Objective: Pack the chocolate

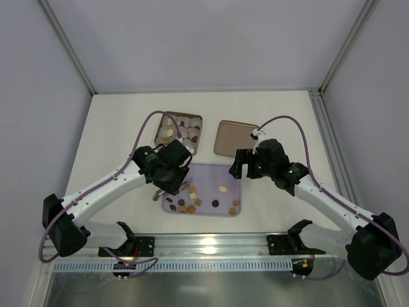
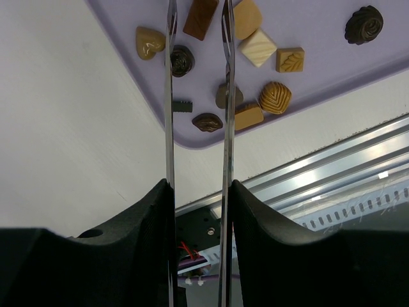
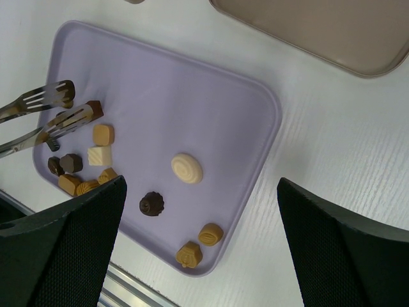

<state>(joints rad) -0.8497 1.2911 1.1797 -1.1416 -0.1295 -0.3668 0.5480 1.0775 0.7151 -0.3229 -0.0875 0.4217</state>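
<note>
Pick-up underway: left gripper (image 2: 198, 188) pinches silver metal tongs (image 3: 52, 96), tips straddling a brown oblong chocolate (image 2: 200, 16) on the lilac tray (image 3: 192, 96); right gripper (image 3: 201, 192) hangs spread wide. Next: squeeze and lift.

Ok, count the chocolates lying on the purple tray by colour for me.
Caramel chocolates: 7
Cream chocolates: 2
Brown or dark chocolates: 6, counting one tiny ridged bit
Total: 15
</note>
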